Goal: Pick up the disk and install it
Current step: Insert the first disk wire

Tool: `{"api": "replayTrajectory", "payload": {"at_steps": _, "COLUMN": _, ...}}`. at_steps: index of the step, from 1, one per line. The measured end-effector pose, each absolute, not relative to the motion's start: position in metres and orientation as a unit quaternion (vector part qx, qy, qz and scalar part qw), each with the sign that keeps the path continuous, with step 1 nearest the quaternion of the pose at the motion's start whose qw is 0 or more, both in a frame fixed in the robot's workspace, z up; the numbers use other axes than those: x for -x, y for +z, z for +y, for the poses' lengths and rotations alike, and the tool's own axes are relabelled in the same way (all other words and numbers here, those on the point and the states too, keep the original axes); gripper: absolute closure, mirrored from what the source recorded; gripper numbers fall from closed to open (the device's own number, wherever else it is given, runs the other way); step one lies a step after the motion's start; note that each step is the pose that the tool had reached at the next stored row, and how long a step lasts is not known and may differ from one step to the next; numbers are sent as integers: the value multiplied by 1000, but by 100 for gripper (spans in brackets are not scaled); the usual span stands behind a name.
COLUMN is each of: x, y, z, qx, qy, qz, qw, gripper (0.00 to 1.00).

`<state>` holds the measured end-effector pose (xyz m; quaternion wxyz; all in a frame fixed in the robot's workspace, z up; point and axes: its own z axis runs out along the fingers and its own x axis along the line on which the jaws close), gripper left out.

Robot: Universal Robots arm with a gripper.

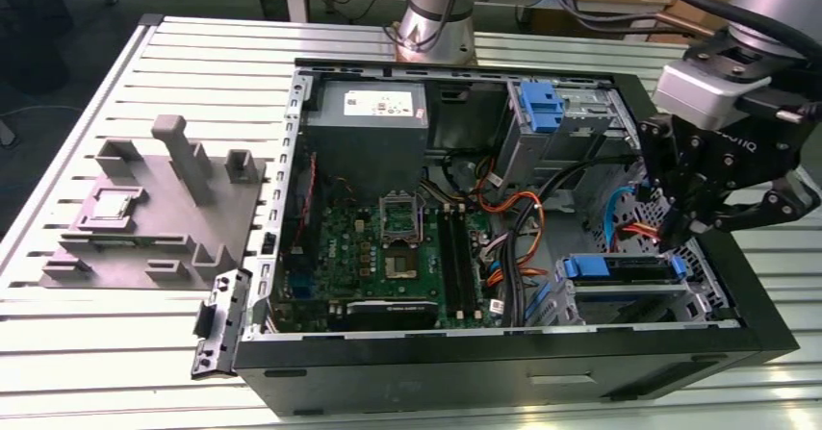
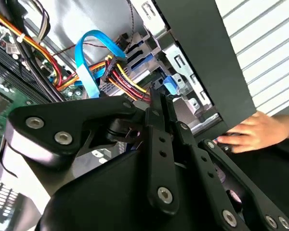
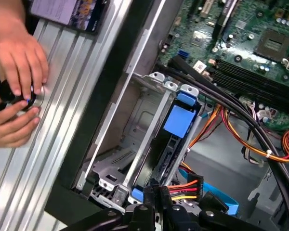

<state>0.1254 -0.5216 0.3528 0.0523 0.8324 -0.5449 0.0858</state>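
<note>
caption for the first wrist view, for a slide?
Black robot gripper poised over the dark-edged hard drive with blue plastic rails seated in the open computer case's metal drive bay.

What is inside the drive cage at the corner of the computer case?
The disk with blue side rails sits in the drive cage. Its label cannot be seen; the pincer covers its near end.

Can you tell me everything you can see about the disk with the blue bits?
The disk sits on edge in a metal drive cage inside the open computer case, seen in the first wrist view. Its dark edge faces out, with a blue plastic tab and blue rail ends on it. The cage's metal walls hold it on both sides. The gripper hangs close by its near end, by red, yellow and black wires.
</note>
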Motion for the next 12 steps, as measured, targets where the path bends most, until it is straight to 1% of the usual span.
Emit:
{"api": "replayTrajectory", "payload": {"at_steps": 9, "x": -125, "y": 348, "z": -522, "qx": -788, "qy": 81, "qz": -608, "qw": 59, "gripper": 84}}
{"api": "replayTrajectory", "payload": {"at_steps": 12, "x": -126, "y": 346, "z": -522, "qx": -781, "qy": 80, "qz": -617, "qw": 59, "gripper": 84}}
